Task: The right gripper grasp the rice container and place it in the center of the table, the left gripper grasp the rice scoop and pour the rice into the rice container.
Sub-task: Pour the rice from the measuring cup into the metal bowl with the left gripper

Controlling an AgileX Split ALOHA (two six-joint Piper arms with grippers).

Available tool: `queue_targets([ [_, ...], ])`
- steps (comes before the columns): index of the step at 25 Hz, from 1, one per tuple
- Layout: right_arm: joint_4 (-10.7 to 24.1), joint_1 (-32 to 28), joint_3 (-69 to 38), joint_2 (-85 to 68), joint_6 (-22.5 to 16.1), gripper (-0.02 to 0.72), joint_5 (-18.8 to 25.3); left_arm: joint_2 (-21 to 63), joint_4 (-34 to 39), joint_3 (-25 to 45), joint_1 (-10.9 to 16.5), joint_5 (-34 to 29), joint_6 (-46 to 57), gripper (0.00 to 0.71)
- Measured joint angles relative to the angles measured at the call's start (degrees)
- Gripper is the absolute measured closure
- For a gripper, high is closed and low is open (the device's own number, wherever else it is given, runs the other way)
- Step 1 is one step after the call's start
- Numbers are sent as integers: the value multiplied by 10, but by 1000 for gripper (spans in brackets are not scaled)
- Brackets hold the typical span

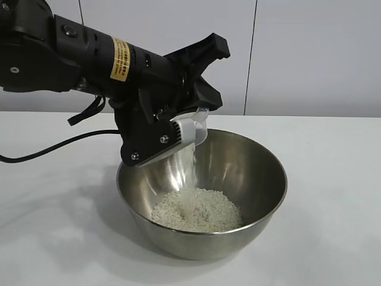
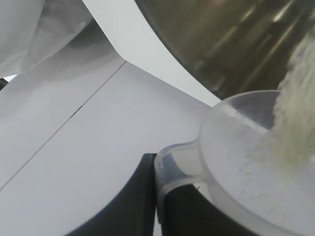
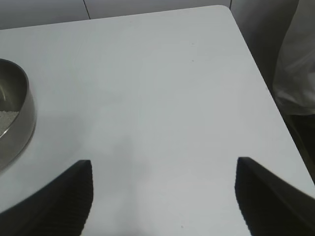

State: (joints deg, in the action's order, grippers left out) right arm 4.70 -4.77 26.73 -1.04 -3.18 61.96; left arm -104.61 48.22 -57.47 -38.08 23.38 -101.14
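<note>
The rice scoop (image 1: 191,132) is being held by the left gripper (image 1: 178,128), whose fingers are clamped together on the small side handle of the cup. The scoop is being kept tilted above the far rim of the rice container (image 1: 250,173), with its mouth turned down toward the inside of the bowl. A thin stream of rice (image 1: 196,210) is being poured from the scoop, and a white heap is being formed on the bottom of the bowl. The rice container is being supported by the table (image 1: 333,196), about in its middle in the exterior view.

In the left wrist view, the scoop (image 2: 246,162) is being seen from close, with grains (image 2: 295,118) sliding along its wall toward the steel bowl (image 2: 221,39).

The right gripper (image 3: 162,196) is being held above a bare part of the table (image 3: 162,88), well apart from the bowl (image 3: 17,123), and its fingers (image 3: 74,191) are being kept wide apart with nothing between them.
</note>
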Motion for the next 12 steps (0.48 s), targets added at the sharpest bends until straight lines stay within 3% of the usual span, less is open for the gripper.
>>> queue_targets([
  [12, 0, 0, 0, 0, 0, 159, -1, 0, 1, 7, -1, 16, 60, 708],
])
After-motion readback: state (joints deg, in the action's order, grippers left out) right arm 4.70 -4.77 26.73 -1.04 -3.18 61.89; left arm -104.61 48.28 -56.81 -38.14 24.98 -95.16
